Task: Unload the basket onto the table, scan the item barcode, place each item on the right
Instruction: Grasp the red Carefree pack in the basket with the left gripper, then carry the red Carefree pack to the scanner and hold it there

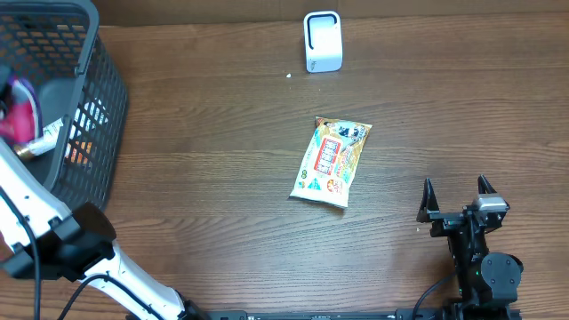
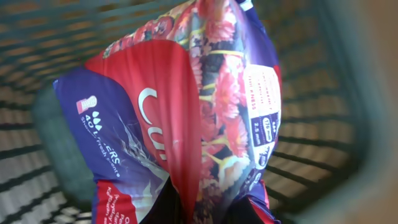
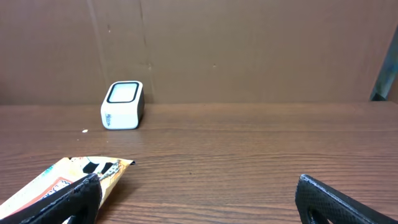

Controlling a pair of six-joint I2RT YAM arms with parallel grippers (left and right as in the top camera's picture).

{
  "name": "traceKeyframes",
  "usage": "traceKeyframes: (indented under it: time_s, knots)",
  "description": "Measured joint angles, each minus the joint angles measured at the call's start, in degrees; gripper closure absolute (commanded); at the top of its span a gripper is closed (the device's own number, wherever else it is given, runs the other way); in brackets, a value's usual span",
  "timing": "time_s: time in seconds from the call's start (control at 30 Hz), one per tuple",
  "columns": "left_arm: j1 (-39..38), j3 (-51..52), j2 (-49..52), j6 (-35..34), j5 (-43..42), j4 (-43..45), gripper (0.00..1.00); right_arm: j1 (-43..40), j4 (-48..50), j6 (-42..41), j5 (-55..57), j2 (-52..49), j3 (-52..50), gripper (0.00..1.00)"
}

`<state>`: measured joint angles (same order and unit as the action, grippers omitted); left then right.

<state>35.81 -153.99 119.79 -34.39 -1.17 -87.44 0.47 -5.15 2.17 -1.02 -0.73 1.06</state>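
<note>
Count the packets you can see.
2. One yellow packet lies flat near the middle of the table; one red floral packet is over the basket. More may be hidden in the basket.

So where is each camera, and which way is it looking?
Overhead: above the table, looking straight down; left arm and right arm show.
Left wrist: above the basket, looking down into it, close on a red packet; its shut left end effector shows dark below.
Right wrist: low over the table, facing the white scanner; open right end effector shows.
Overhead and right wrist share the white scanner and snack packet.
</note>
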Motion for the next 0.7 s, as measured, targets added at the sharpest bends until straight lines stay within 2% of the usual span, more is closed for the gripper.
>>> traceKeyframes:
  time_s: [0.13, 0.27, 0.47, 0.7]
  knots:
    - [-1.73, -6.34, -1.2, 0.52, -9.49, -0.15, 0.96, -0.02, 0.0, -0.02, 0.0, 0.0, 0.0, 0.0]
    - [-8.74, -8.24, -4.9, 2.86, -16.37, -1.33, 0.96, 0.0, -0.02, 0.02, 0.0, 0.0, 0.0, 0.0]
    - [-25.4, -8.85, -7.26, 7.48, -19.82, -4.22, 0.96, 0.0, -0.04, -0.02, -0.02, 0.0, 0.0, 0.0]
    - [-43.32, -5.62, -4.26, 9.4, -18.36, -5.95, 0.95, -0.02, -0.02, -0.02, -0.02, 0.0, 0.0, 0.0]
